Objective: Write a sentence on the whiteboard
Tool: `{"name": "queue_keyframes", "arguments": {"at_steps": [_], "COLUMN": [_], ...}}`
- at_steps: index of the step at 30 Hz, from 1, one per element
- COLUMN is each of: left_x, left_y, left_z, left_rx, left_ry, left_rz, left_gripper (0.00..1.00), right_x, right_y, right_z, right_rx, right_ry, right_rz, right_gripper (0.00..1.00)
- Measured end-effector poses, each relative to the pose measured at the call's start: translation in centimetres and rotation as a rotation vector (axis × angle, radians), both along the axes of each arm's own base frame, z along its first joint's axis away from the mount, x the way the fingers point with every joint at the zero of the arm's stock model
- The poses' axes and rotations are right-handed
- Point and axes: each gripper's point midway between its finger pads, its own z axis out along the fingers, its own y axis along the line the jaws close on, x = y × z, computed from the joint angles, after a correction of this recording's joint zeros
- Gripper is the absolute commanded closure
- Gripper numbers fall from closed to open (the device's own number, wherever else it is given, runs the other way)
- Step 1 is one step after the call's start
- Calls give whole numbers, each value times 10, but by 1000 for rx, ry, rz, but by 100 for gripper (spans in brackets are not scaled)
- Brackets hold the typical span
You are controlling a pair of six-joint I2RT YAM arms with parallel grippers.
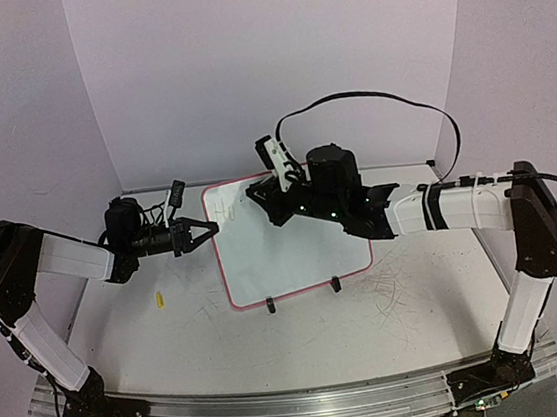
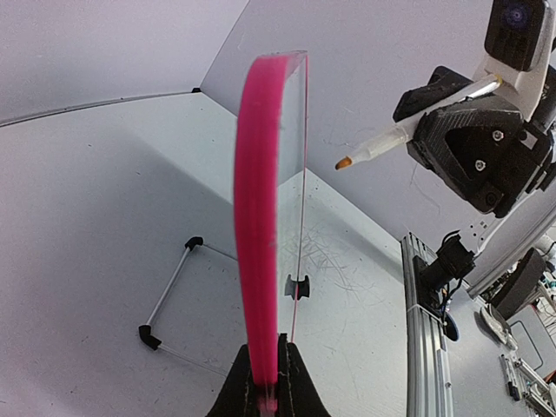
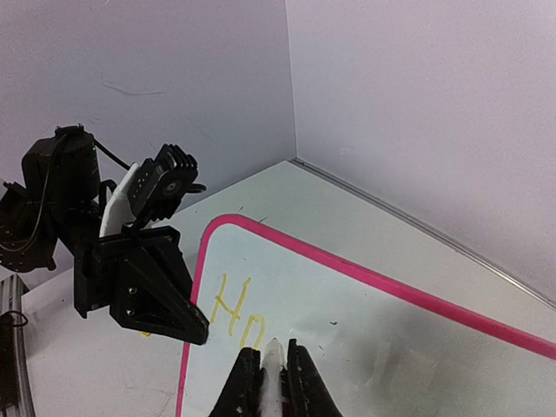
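Robot lab, white-walled test enclosure [image 1: 272, 58]

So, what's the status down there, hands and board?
Left gripper shut on whiteboard edge. Right gripper shut on marker, tip by the writing. Sentence: only "H" and a smaller letter so far, second one not clear enough to read. Nothing blocking the board.

The left gripper [image 1: 212, 228], black and two-fingered, is pinched onto the left edge of a large white rectangular whiteboard [image 1: 304, 256] with rounded corners and a thin pink-red frame. The right gripper [image 1: 252, 193], black too, hangs over the board's far left corner, just across from the left one. Between the two sets of fingertips lie faint yellow-green strokes [image 1: 223, 210], an "H" and then a smaller letter that is not clear enough to read. Two small black clip feet [image 1: 271, 306] sit on the board's near edge, nearer the arm bases than either gripper. A small yellow scrap [image 1: 158, 301] lies on the pale table [image 1: 215, 362] in front of the left gripper. Thin grey scratch marks [image 1: 393, 286] spread under the right forearm.
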Motion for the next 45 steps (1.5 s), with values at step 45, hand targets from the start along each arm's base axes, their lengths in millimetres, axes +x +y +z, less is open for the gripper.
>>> {"name": "queue_keyframes", "arguments": {"at_steps": [45], "left_x": [0], "left_y": [0], "left_z": [0], "left_rx": [4], "left_ry": [-4], "left_rz": [3], "left_gripper": [100], "right_x": [10], "right_y": [12], "right_z": [-5], "right_rx": [-5], "right_ry": [5], "right_rz": [-20], "right_gripper": [100]}}
